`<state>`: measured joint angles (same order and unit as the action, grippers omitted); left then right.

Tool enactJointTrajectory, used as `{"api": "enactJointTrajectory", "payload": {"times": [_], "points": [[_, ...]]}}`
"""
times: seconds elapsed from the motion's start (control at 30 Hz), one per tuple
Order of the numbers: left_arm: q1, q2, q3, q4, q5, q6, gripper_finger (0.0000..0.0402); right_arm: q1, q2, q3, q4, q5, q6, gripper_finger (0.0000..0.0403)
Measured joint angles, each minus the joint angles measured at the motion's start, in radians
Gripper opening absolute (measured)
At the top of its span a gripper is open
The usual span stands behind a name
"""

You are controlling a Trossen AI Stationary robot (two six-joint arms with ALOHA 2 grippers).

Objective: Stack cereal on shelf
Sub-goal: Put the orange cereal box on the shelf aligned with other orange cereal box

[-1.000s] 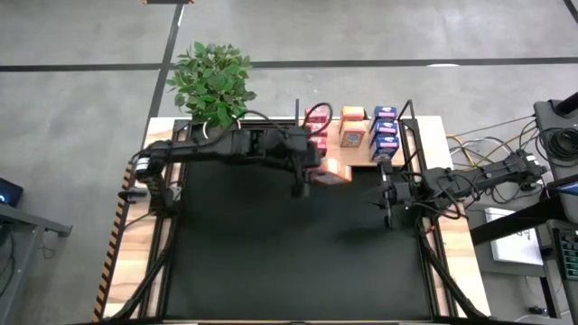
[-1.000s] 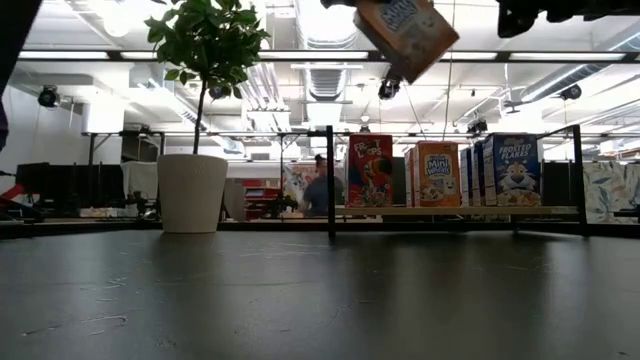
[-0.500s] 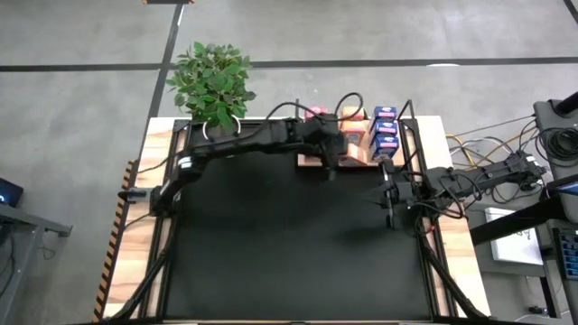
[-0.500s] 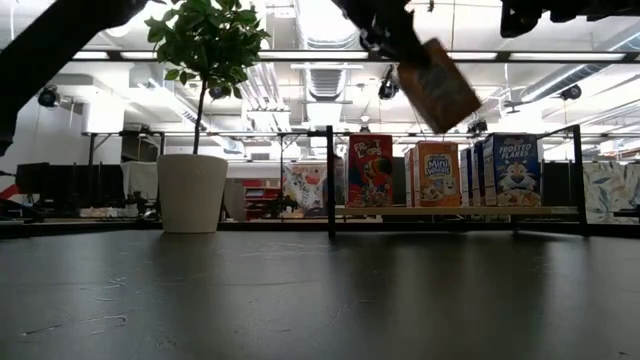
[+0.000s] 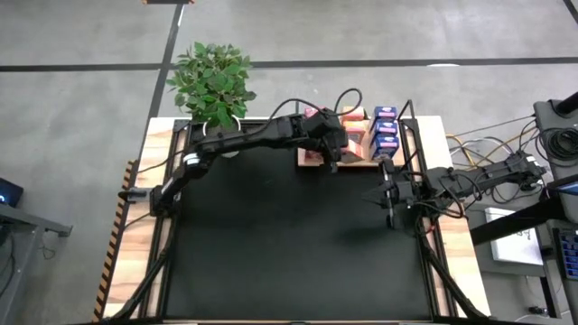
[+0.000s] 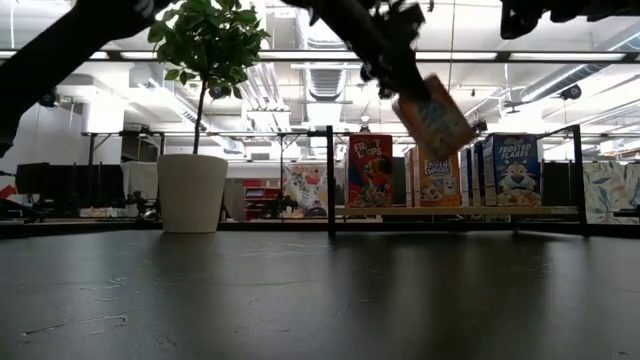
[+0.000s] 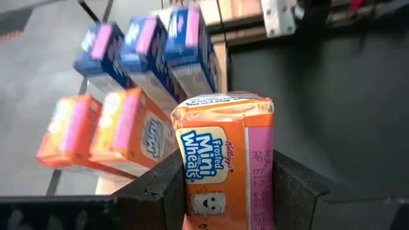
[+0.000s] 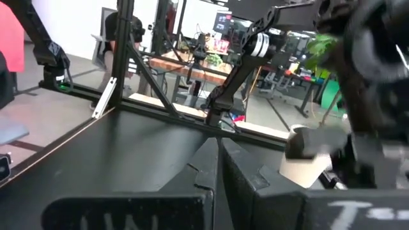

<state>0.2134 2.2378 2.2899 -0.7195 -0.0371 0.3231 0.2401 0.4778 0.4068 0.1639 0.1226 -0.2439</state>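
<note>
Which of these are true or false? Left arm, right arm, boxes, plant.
1. The left gripper holds an orange box. True.
2. That box rests flat on the shelf. False: it hangs tilted above the shelf.
3. The right gripper is shut and empty. True.
4. The plant pot stands on the shelf. False: it stands on the table beside it.
5. Blue boxes already stand on the shelf. True.

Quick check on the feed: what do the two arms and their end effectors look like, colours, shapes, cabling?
Both arms are dark, slim and jointed. The left arm trails a looping black cable near its wrist. The left end effector has two blocky matte-black fingers; the right end effector has matching dark, wedge-shaped fingers.
</note>
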Motion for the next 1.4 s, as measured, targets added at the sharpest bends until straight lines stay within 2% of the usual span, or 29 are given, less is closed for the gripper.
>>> {"api": "enactJointTrajectory", "payload": {"times": [0.47,0.73,1.13,1.4], "points": [[0.000,0.080,-0.002,0.088,-0.003,-0.022,0.0158,0.000,0.002,0.000,-0.003,0.000,0.011,0.0012],[0.005,0.116,-0.002,0.119,-0.044,-0.020,0.0159,0.000,0.002,0.000,-0.003,0.000,0.011,0.0012],[0.012,0.136,-0.002,0.162,-0.078,-0.021,0.0202,0.000,0.002,0.000,-0.003,0.001,0.009,0.0012],[0.016,0.136,0.004,0.197,-0.077,-0.018,0.0205,0.000,0.002,0.000,-0.003,0.001,0.010,0.0012]]}}
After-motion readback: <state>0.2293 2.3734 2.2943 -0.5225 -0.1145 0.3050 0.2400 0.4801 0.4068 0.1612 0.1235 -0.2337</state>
